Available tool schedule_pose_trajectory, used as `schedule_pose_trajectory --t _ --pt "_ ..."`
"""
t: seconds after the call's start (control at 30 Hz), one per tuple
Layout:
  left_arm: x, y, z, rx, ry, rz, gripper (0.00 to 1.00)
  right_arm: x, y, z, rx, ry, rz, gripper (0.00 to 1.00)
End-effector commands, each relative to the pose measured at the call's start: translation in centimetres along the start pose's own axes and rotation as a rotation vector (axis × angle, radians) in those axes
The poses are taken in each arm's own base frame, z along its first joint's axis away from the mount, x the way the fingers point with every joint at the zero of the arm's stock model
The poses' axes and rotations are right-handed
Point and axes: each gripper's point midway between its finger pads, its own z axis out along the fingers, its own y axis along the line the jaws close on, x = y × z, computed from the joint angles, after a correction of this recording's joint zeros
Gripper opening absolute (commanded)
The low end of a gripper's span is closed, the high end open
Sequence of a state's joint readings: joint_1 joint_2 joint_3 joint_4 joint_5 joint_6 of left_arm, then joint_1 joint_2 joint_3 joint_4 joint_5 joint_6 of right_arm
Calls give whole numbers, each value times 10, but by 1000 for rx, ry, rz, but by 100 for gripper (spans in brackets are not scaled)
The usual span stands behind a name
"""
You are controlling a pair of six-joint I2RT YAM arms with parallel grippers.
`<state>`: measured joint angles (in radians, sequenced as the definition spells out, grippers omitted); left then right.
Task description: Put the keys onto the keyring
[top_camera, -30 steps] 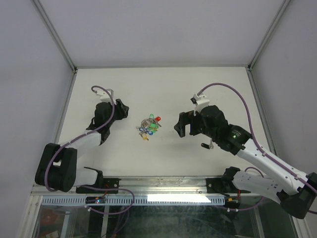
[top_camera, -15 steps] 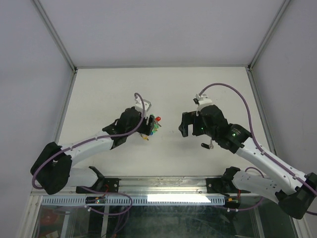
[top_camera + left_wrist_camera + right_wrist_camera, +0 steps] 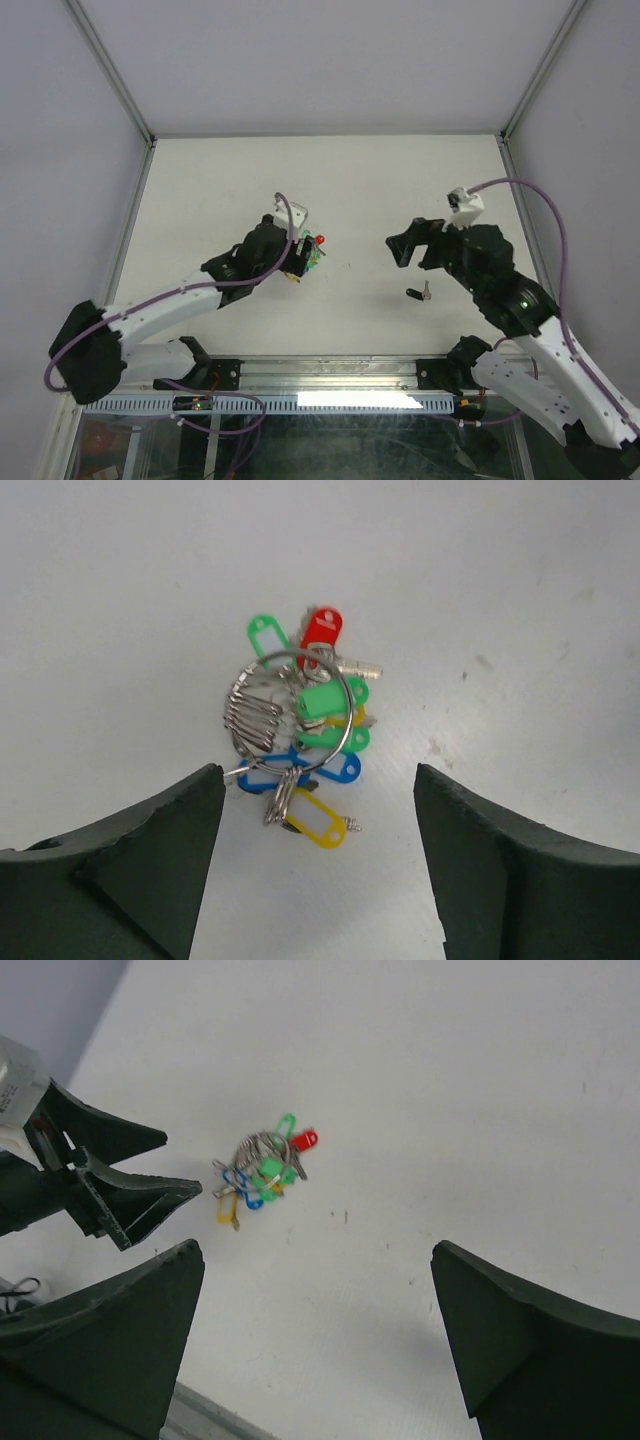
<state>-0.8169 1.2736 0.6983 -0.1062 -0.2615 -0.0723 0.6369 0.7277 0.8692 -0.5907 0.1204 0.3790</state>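
White table (image 3: 200,190), grey walls (image 3: 70,150) around. The keyring (image 3: 290,708) lies mid-table in a tangle of tags (image 3: 318,828), just ahead of the left gripper (image 3: 317,775), jaws apart, touching nothing. It looks like the approach to grasp the keyring; next it must pinch the wire without dragging the bunch. The right gripper (image 3: 317,1250), wide apart and empty, hangs well off; the black key (image 3: 416,292) lies loose near it
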Motion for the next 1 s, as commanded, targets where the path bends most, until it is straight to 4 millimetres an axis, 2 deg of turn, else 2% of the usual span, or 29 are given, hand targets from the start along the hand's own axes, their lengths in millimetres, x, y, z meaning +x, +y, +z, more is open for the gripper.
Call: schedule_pose_trajectory --t 0.0,0.1,0.2,0.27,0.33,0.5,0.6,0.7,0.87,0.97 --pt "-99 26 -70 -67 -393 -173 78 -66 3 -49 -42 -332 15 99" --pt "-112 40 -106 -87 -503 -257 84 -73 -6 -69 -27 -420 -6 99" --pt "-105 56 -134 -127 -556 -348 94 -71 -17 -81 4 -456 -20 99" --pt "-97 67 -152 -157 -582 -414 99 -66 -22 -84 17 -459 -29 99" --pt "-87 79 -168 -189 -600 -483 99 -60 -28 -85 36 -458 -29 99" --pt "-50 108 -188 -343 -551 -578 99 -43 -39 -77 77 -410 -39 99" --pt "-37 115 -195 -369 -546 -609 99 -37 -38 -72 70 -389 -47 99" --pt "-32 115 -194 -369 -544 -632 99 -33 -38 -69 67 -374 -49 99" --pt "-27 110 -181 -377 -484 -604 99 -28 -37 -67 58 -352 -52 99" --pt "-30 100 -165 -344 -434 -548 99 -29 -37 -69 58 -356 -50 99"
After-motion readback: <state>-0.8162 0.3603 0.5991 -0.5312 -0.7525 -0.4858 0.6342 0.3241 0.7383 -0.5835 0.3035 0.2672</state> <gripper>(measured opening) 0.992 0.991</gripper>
